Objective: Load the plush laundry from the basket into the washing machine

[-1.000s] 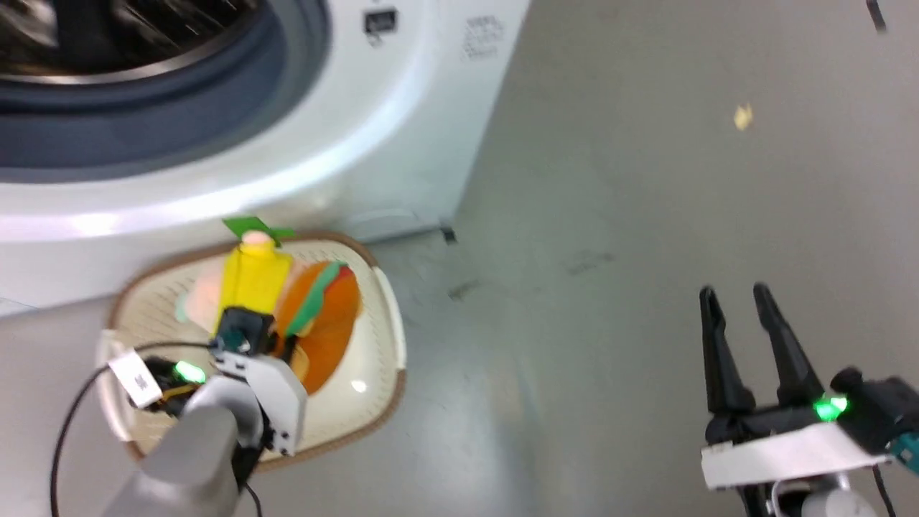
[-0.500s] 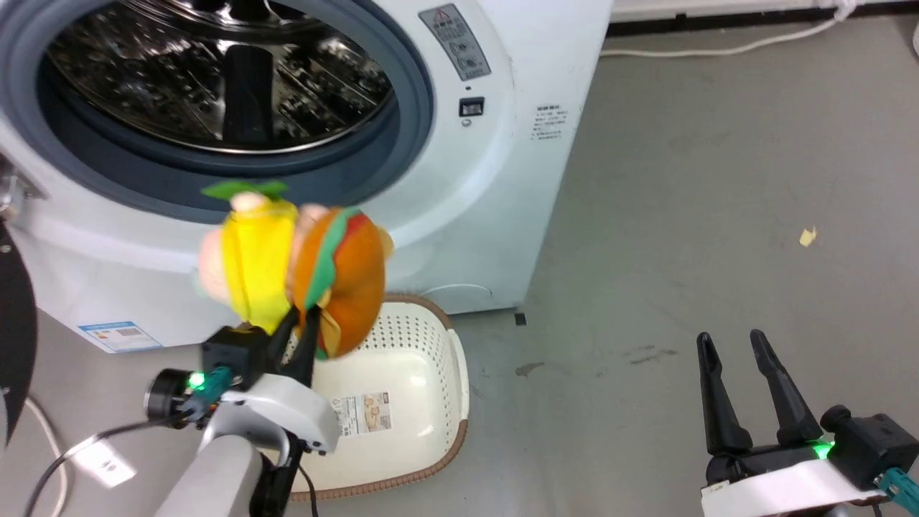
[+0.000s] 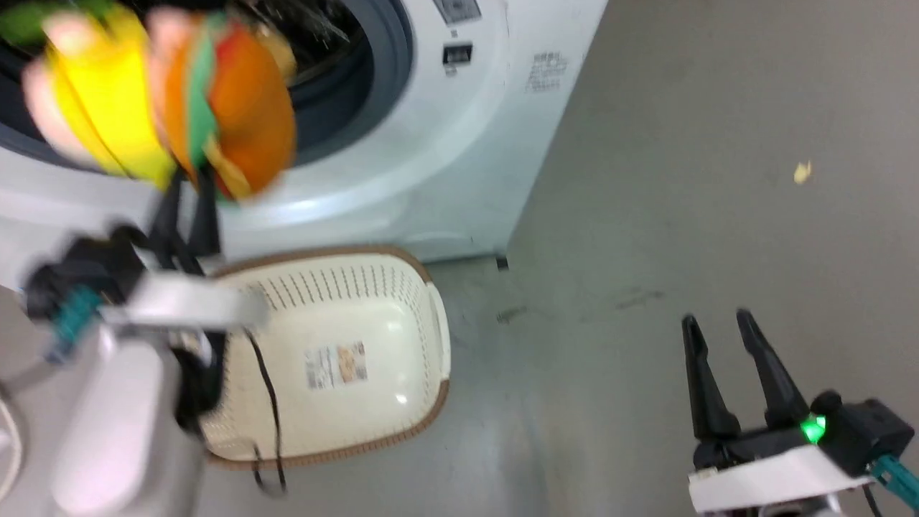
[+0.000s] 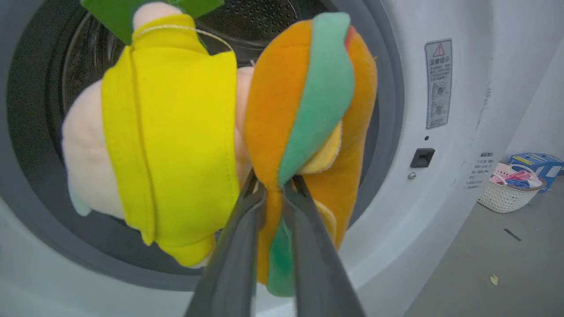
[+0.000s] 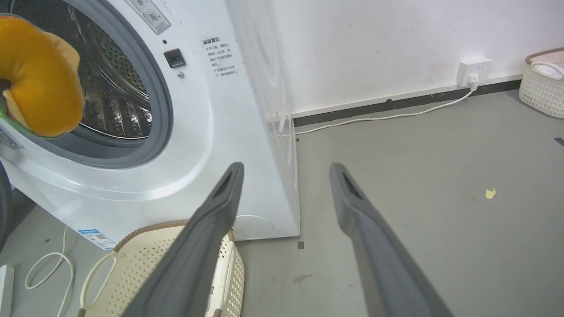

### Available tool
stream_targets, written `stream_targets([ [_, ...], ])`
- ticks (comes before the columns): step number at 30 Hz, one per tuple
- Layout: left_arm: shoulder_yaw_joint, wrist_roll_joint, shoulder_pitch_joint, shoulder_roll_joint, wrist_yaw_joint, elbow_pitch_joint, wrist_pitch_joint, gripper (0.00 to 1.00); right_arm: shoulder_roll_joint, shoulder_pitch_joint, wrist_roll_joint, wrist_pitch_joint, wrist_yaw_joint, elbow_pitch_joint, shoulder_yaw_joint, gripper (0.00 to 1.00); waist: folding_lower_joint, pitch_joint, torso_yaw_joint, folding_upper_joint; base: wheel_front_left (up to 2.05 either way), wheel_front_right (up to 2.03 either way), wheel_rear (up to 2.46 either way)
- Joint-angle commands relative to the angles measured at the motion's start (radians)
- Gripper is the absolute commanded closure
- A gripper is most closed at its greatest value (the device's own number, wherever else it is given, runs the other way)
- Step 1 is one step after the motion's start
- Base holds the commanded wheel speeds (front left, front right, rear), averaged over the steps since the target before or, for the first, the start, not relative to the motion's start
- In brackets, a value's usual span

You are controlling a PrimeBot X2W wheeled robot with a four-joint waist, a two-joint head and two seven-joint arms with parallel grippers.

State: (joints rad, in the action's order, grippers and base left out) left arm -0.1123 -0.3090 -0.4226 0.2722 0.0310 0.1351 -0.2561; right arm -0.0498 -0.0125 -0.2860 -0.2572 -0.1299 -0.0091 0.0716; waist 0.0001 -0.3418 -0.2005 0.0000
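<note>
Pinched in the left gripper by its orange burger part: the plush toy, upper left of the head view, right before the washing machine porthole and already out of the cream basket at lower centre. Likely left to do: carry into the steel drum and release. Right gripper at lower right, fingers spread, holding nothing.
</note>
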Motion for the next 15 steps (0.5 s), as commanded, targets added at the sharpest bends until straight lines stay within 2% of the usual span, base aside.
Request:
stream_targets([
  [1,0.017,0.004,-0.077,0.019,-0.008,0.011,-0.005,1.00,0.000,-0.034,0.005,-0.005,-0.001,-0.020,0.013,0.00,-0.0001,-0.101,-0.042,0.0000,0.00,0.00,0.00],
  [9,0.042,0.012,-0.396,0.143,-0.052,0.144,0.118,1.00,0.000,-0.103,-0.040,-0.005,-0.001,-0.076,0.042,0.00,-0.0001,-0.271,-0.117,0.0000,0.00,0.00,0.00],
  [13,0.045,0.014,-0.525,0.166,-0.053,0.213,0.166,1.00,0.000,-0.118,-0.054,-0.005,-0.001,-0.096,0.052,0.00,-0.0001,-0.321,-0.136,0.0000,0.00,0.00,0.00],
  [15,0.030,0.034,-0.653,0.198,-0.061,0.300,0.223,1.00,0.000,-0.133,-0.069,-0.005,-0.001,-0.105,0.063,0.00,-0.0001,-0.361,-0.155,0.0000,0.00,0.00,0.00],
])
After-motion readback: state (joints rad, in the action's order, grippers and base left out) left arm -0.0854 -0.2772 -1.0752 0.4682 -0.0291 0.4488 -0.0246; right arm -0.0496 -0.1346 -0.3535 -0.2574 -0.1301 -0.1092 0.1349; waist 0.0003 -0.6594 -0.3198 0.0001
